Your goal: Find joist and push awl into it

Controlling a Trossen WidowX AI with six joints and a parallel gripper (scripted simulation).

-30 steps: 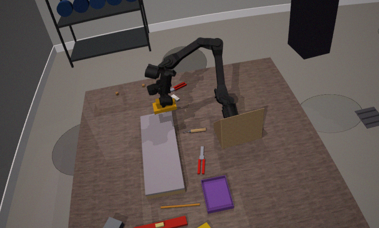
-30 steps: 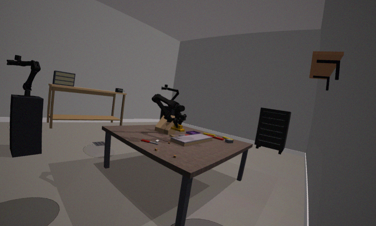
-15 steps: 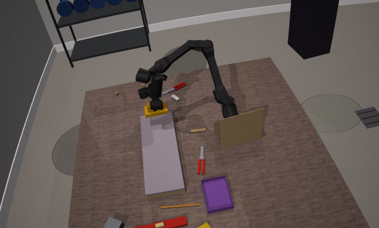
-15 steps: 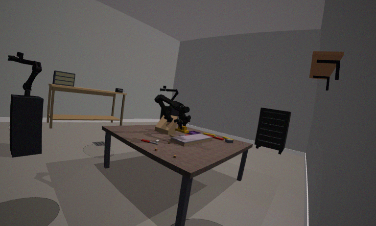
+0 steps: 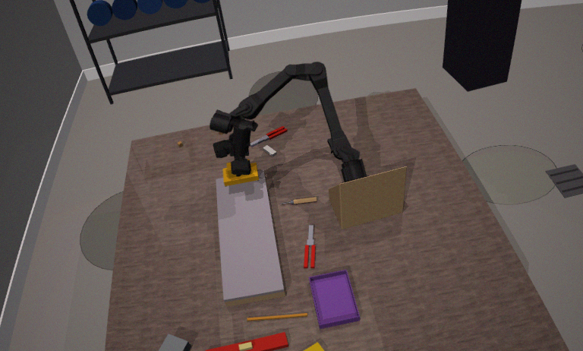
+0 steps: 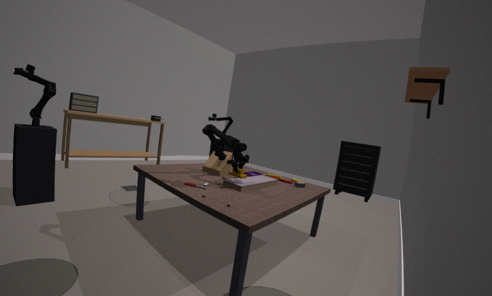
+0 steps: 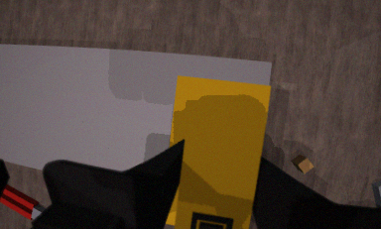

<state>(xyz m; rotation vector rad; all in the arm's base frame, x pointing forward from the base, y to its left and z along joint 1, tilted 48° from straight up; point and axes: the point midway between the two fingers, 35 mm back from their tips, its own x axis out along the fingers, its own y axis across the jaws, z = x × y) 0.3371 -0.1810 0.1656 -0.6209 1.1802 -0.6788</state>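
My gripper (image 5: 241, 170) (image 6: 238, 170) (image 7: 214, 149) is shut on the yellow stud finder (image 5: 251, 175) (image 6: 239, 175) (image 7: 220, 140). It holds the finder over the far end of the long grey floor panel (image 5: 249, 244) (image 6: 250, 182) (image 7: 64, 110). In the wrist view the finder lies across the panel's end edge. The awl (image 5: 303, 200), with a wooden handle, lies on the table to the right of the panel. The purple tray (image 5: 333, 298) (image 6: 252, 173) stands near the panel's near right corner.
Red-handled pliers (image 5: 307, 248) lie between the awl and the tray. A red-handled tool (image 5: 268, 137) (image 6: 195, 185) and a small white block (image 5: 269, 150) lie behind the gripper. A cardboard panel (image 5: 371, 202) stands by the arm's base. A pencil (image 5: 277, 317) and a red level (image 5: 253, 343) lie at the front.
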